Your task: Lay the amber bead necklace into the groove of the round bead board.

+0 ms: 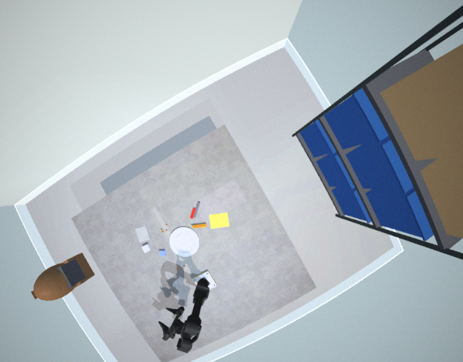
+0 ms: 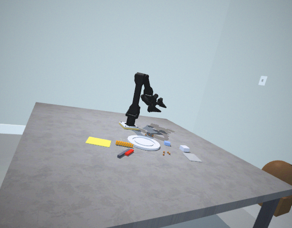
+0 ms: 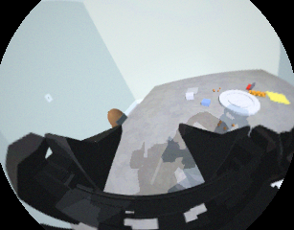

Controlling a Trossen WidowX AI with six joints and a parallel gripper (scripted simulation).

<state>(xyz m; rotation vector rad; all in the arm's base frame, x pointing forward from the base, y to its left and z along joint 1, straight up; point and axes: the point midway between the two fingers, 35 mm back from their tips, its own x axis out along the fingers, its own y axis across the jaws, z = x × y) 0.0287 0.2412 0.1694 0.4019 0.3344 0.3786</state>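
The amber bead necklace [image 1: 199, 225] [image 2: 124, 144] [image 3: 257, 93] lies bunched in a short, straight, doubled strip on the table, just outside the rim of the board. The round bead board [image 1: 172, 242] [image 2: 154, 147] [image 3: 224, 103] is white and lies flat, with a ring-shaped groove; no beads show in it. My gripper [image 1: 163, 316] [image 2: 163, 109] [image 3: 150, 127] is open and empty, raised well above the table and far from both necklace and board. Its fingers stand wide apart in the wrist view.
A red block [image 1: 192, 213] [image 2: 129, 152] lies beside a dark grey bar [image 1: 197, 206] [image 2: 122, 153]. A yellow sheet [image 1: 219, 220] [image 2: 98, 142] lies near the necklace. A blue block [image 1: 162, 253] [image 2: 167, 143], white block [image 1: 145, 247] [image 2: 184, 148], grey plate [image 1: 142, 234] [image 2: 192, 157] and small loose orange beads surround the board.
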